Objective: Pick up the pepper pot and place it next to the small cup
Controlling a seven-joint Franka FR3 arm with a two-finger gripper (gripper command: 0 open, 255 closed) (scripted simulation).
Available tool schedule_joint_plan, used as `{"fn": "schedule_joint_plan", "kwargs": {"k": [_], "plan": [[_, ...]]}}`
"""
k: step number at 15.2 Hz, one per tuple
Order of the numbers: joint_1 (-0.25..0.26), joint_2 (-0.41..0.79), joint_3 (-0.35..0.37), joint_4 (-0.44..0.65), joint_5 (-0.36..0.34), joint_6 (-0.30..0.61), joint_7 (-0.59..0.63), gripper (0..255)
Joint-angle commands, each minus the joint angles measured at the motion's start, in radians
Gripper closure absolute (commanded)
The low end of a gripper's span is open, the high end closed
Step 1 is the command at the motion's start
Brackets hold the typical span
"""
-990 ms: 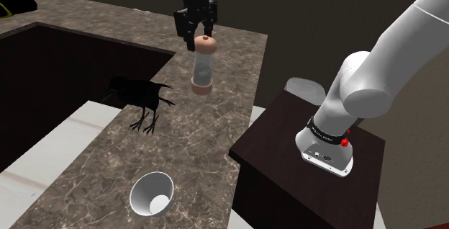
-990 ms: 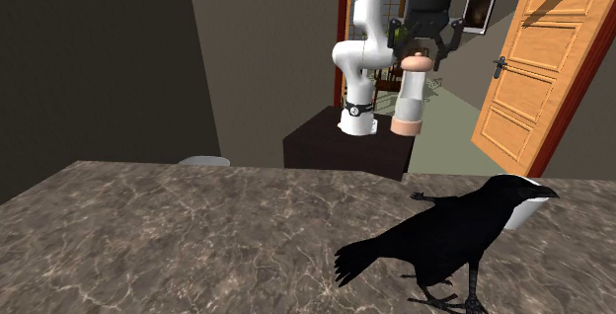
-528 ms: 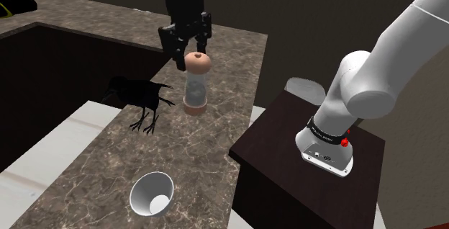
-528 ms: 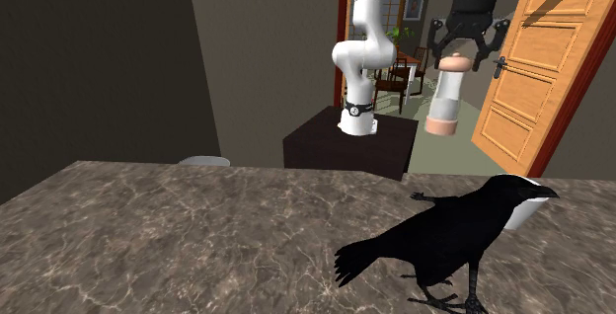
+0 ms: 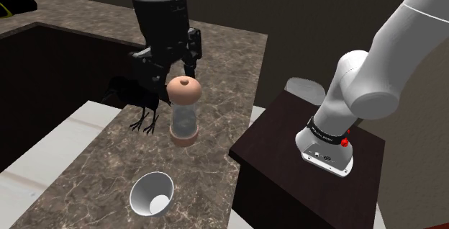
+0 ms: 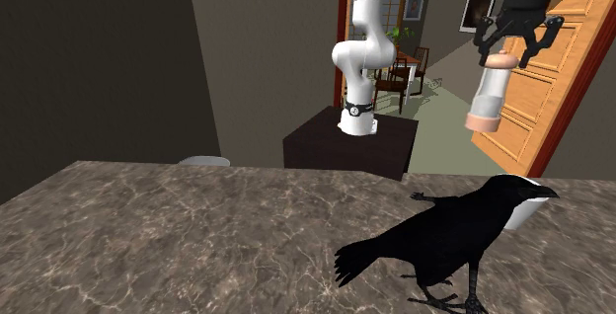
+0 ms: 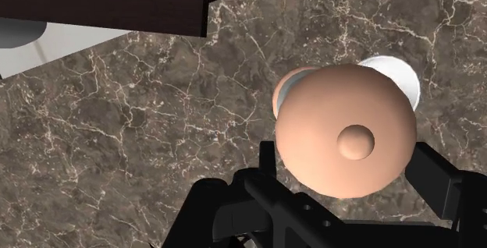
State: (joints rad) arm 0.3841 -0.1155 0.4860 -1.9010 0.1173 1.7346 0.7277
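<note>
**Hand [image 5: 175, 75] grips pepper pot [image 5: 184, 112] above the worktop [image 5: 209, 170]**

In the shoulder view, a black crow figure [image 5: 137, 94] stands on the marble worktop. The white small cup [image 5: 152, 193] sits nearer the camera. Just right of the crow, the hand is clenched on the pot's round pink cap, one finger on each side. The pot hangs upright and does not touch the worktop.

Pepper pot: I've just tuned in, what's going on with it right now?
The black gripper is shut on the rounded top of the pepper pot and holds it in the air above the marble counter, beside the black crow figure. The small cup, white, sits on the counter nearer the shoulder view's lower edge, apart from the pot. The pot is not yet set down.
</note>
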Motion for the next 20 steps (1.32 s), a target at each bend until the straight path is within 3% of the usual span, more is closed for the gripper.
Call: {"fn": "schedule_joint_plan", "kwargs": {"k": [1,20], "plan": [[0.021,0.019,0.03,0.017,-0.003,0.005,0.054,255],[0.033,0.074,0.05,-0.173,-0.021,0.245,0.07,255]]}}
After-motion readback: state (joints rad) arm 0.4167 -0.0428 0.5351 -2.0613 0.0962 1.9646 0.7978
